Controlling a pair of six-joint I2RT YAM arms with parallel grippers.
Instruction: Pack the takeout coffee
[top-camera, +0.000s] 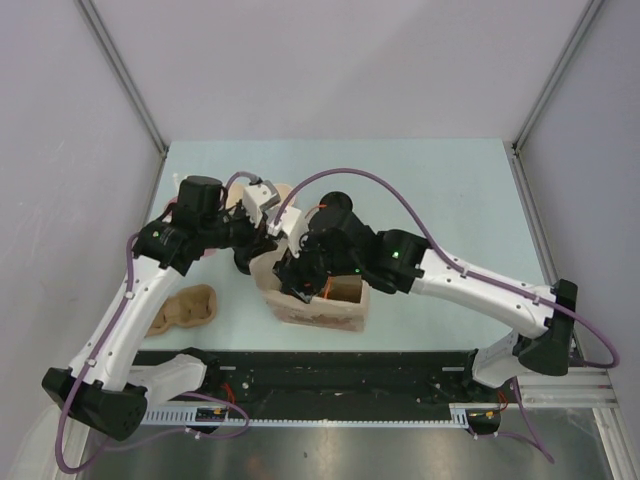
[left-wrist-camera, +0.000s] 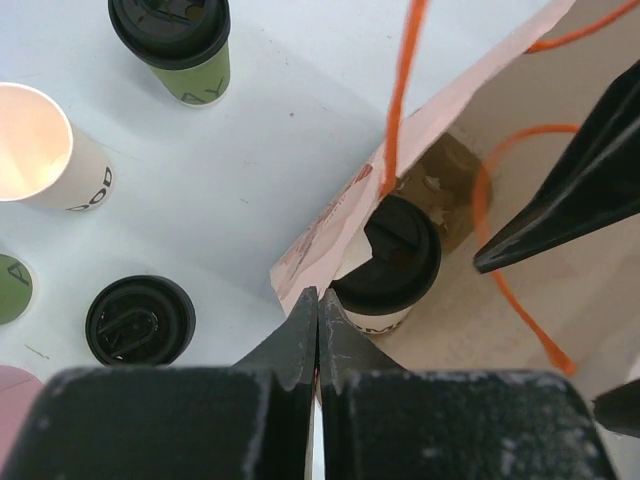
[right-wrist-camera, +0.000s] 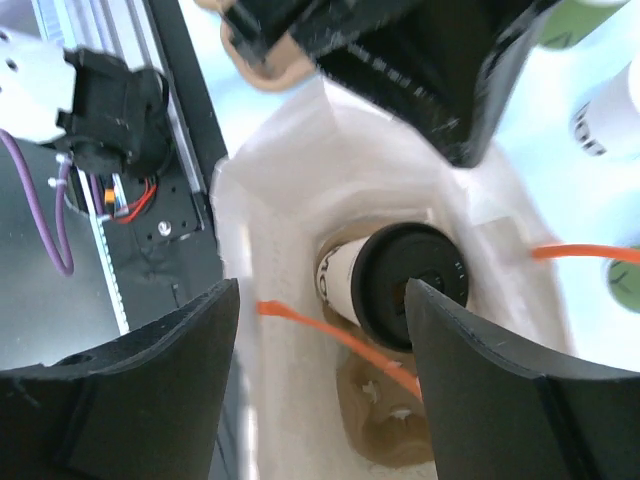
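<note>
A white takeout coffee cup (right-wrist-camera: 345, 285) with a black lid (right-wrist-camera: 410, 285) stands inside the beige paper bag (top-camera: 335, 312), also seen as the lidded white cup (left-wrist-camera: 392, 262) in the left wrist view. My right gripper (right-wrist-camera: 322, 290) hangs open over the bag mouth, its fingers either side of that cup and apart from it. My left gripper (left-wrist-camera: 318, 302) is shut on the bag's rim (left-wrist-camera: 300, 270). A green cup (left-wrist-camera: 185, 45) with a black lid stands on the table beyond the bag.
An open white cup (left-wrist-camera: 40, 150) with dark print and a loose black lid (left-wrist-camera: 140, 320) sit on the table beside the bag. Orange handles (left-wrist-camera: 402, 90) loop over the bag mouth. A beige moulded tray (top-camera: 185, 308) lies to the left.
</note>
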